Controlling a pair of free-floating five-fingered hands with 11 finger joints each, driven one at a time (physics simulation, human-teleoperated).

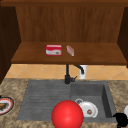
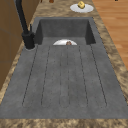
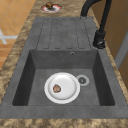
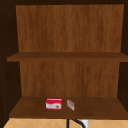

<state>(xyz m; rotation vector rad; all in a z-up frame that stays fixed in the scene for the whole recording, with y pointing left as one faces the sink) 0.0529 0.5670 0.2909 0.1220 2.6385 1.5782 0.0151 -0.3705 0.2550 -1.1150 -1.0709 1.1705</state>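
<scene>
Right hand: a black hand is seen at the lower right of the front view, over the desk; whether it is clenched or released cannot be told.
Nearest thing: a white plate is lying in the sink basin, lower right of centre, with a small brown morsel on it.
Red ball: a plain glossy sphere is seen at the bottom centre.
Side plates: a red-rimmed plate holds brown food at the left edge; a white plate holds a yellow piece.
Faucet: black, behind the basin.
Shelf: a red-and-white box and a smaller box are standing at upper centre; their writing cannot be read.
</scene>
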